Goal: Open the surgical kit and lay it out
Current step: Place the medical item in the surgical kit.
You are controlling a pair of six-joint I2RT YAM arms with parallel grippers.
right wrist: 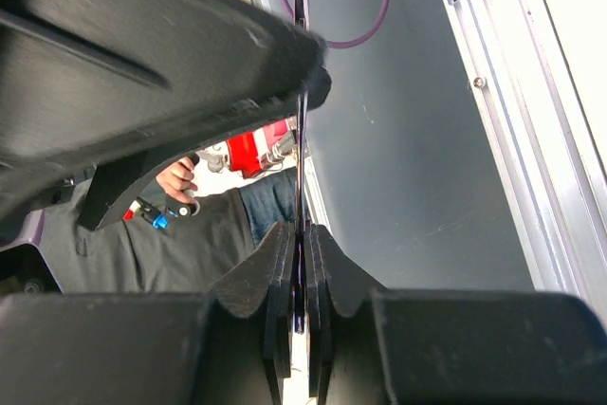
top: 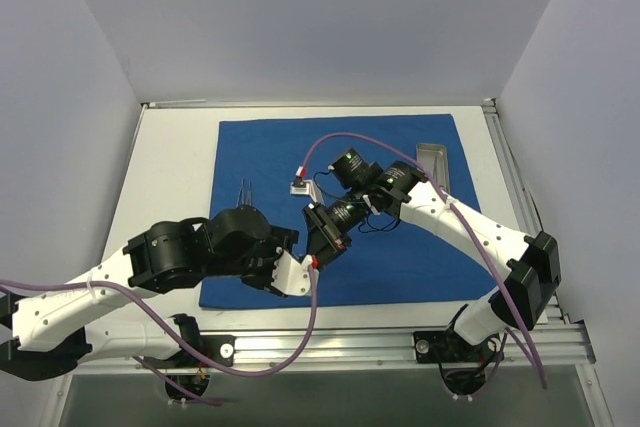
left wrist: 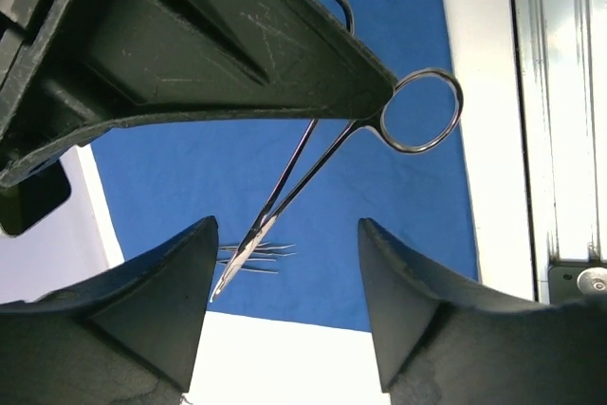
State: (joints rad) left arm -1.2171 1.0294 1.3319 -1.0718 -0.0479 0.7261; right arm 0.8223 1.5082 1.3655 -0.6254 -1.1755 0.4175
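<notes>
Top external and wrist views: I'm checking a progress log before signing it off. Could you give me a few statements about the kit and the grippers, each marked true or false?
1. The blue cloth lies spread out flat on the table. True.
2. The right gripper is open and empty. False: it is shut on the forceps.
3. The left gripper has its fingers apart and grips nothing. True.
4. The metal tray sits at the cloth's near left corner. False: it sits near the far right corner.
5. The tweezers lie on the cloth. True.
</notes>
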